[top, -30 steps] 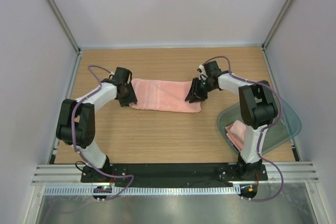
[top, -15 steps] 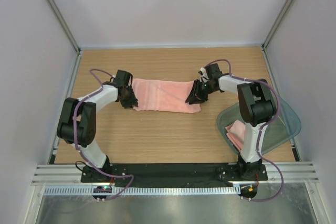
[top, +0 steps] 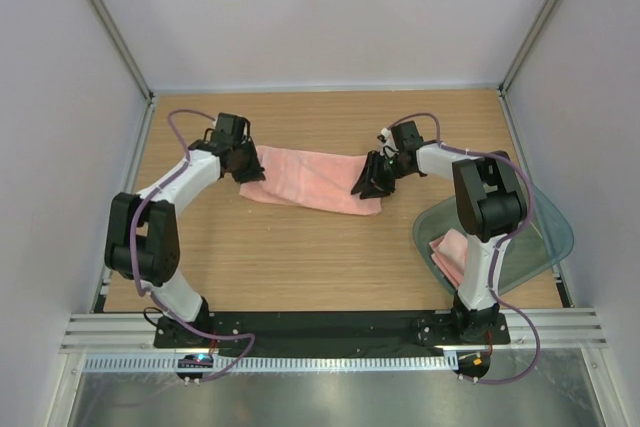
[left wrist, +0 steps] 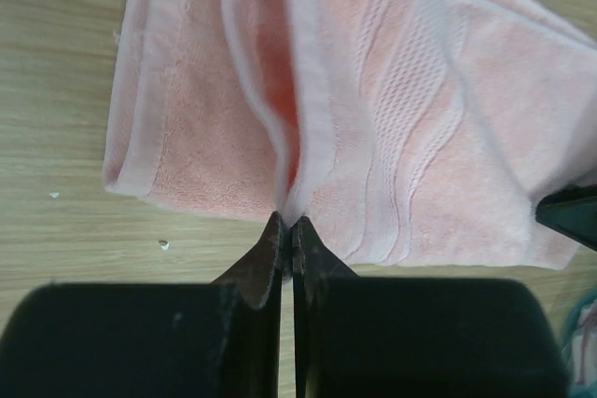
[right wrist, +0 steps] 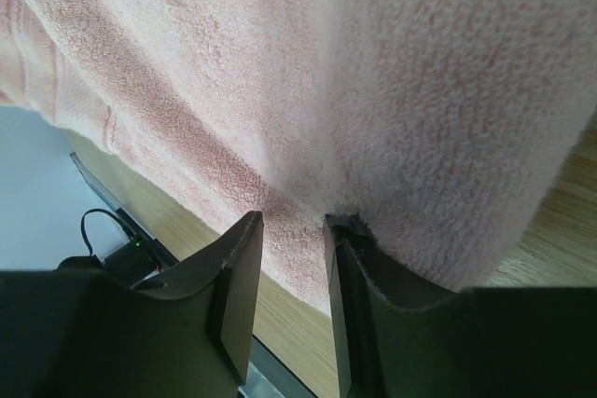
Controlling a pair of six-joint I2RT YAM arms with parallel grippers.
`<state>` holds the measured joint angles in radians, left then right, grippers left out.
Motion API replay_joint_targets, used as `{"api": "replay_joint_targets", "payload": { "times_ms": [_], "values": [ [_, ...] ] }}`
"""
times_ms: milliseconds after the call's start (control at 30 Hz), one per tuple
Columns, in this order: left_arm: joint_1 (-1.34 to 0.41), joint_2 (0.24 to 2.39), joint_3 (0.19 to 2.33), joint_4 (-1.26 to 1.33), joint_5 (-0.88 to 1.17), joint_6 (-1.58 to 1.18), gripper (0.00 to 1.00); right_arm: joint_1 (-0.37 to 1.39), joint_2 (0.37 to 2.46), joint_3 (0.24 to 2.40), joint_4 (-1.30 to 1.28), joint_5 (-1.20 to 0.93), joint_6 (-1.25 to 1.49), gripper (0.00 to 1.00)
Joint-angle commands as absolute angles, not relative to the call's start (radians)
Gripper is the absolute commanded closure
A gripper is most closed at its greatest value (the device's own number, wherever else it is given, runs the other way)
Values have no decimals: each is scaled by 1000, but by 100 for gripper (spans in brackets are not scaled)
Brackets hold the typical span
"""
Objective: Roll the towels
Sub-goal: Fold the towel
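Note:
One salmon-pink towel (top: 310,179) lies spread across the middle of the wooden table. My left gripper (top: 245,162) is at its left end. In the left wrist view the gripper (left wrist: 287,223) is shut, pinching a raised fold of the towel's (left wrist: 420,118) near hem. My right gripper (top: 368,179) is at the towel's right end. In the right wrist view its jaws (right wrist: 294,221) stand partly apart with the tips pressed against the terry cloth (right wrist: 280,62) and nothing between them. A second towel (top: 452,252) lies folded in the tub.
A translucent grey-green plastic tub (top: 545,232) sits at the table's right edge beside the right arm. White walls with metal posts close in the table on three sides. Bare wood (top: 300,257) stretches between the towel and the arm bases.
My left gripper has shut on the towel's left edge and moved toward the far side, pulling that end with it. The right gripper has hardly moved.

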<state>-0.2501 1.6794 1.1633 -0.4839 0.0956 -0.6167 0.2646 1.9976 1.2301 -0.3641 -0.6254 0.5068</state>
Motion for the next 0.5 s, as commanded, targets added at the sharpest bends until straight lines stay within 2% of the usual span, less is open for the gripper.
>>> {"api": "replay_joint_targets", "payload": {
  "times_ms": [0, 167, 467],
  "values": [
    [-256, 1597, 1229, -483, 72, -525, 100, 267, 1971, 1221, -391, -535, 482, 57],
    [-238, 1637, 1239, -489, 6, -495, 100, 267, 1942, 1232, -420, -534, 477, 52],
    [-183, 1802, 1216, -523, -80, -549, 100, 267, 1887, 1207, -431, -546, 482, 51]
  ]
}}
